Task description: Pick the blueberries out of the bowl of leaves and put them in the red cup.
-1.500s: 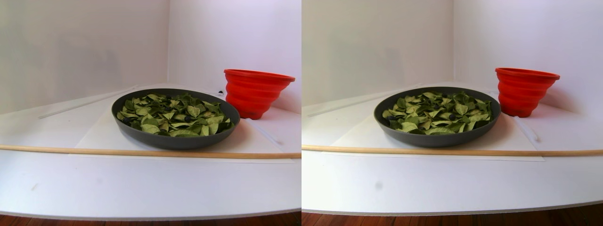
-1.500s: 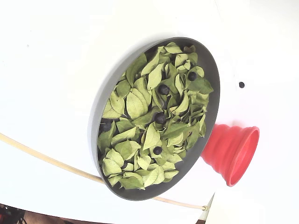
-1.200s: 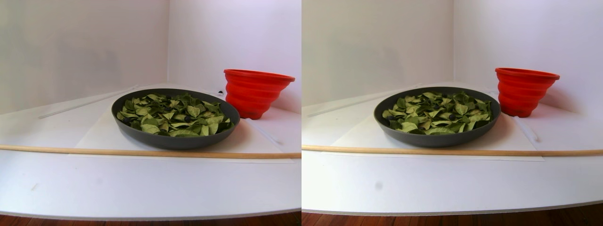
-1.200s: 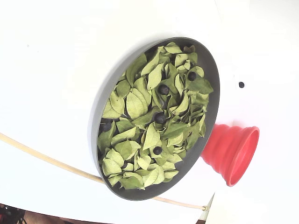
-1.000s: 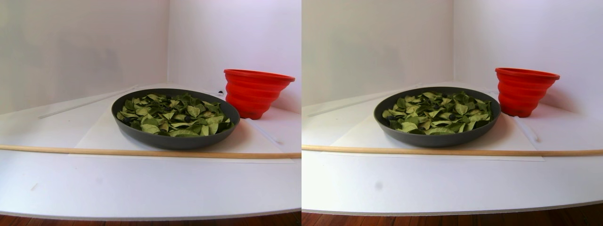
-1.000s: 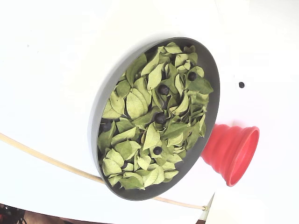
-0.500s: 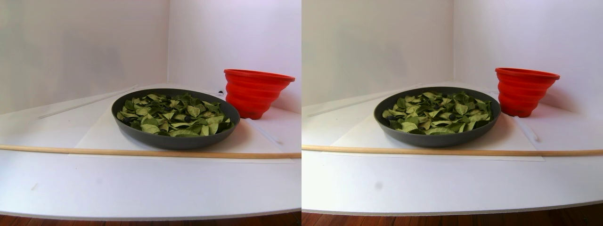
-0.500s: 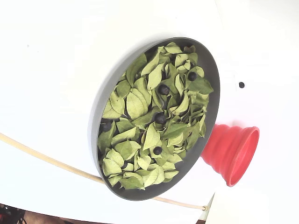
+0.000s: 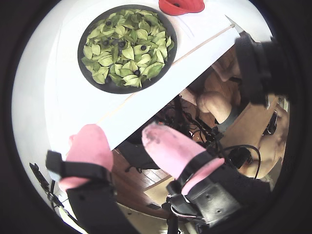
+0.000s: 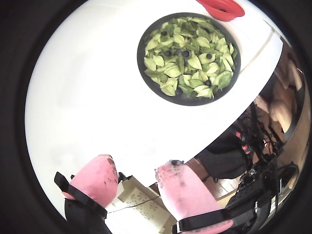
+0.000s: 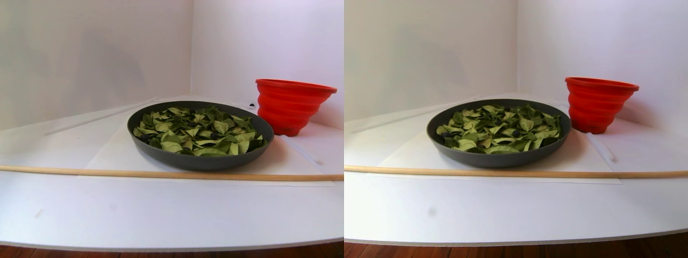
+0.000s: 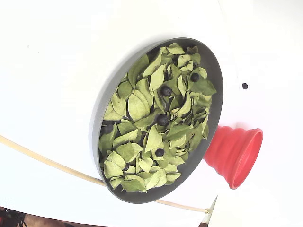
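Black claw (image 10: 137, 178), pink fingertips (image 10: 100, 176)

I can read no text, label, brand, number or sign in any of my views. The bowl (image 12: 215, 113), the red cup (image 12: 236, 152) and the white table (image 11: 161, 209) all look plain and unmarked from here.

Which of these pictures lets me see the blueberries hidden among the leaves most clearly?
The fixed view: it looks down into the bowl, so the blueberries stand out dark against the leaves. Both wrist views show them too, but tiny and from afar. The stereo pair view looks across the rim, so most berries hide behind leaves.
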### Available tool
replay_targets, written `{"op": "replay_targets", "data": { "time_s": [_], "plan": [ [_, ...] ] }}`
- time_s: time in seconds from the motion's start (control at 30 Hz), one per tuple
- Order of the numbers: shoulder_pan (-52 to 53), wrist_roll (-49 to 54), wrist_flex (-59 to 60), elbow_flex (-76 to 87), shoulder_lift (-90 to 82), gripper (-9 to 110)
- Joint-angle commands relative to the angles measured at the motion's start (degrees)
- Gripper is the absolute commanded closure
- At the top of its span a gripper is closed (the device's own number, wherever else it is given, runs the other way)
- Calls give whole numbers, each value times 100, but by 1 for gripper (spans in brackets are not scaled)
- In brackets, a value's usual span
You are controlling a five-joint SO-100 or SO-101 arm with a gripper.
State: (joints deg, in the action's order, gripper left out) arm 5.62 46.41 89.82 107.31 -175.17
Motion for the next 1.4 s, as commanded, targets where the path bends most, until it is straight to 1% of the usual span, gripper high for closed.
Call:
{"op": "replay_targets", "data": {
  "time_s": [0.0,0.37,0.87,1.37],
  "plan": [
    [53,211,-123,-9,-35,86],
    [-35,949,-659,439,105,85],
    [-18,1626,-1169,765,466,85],
    [325,2303,-1881,1371,879,85]
  ]
}}
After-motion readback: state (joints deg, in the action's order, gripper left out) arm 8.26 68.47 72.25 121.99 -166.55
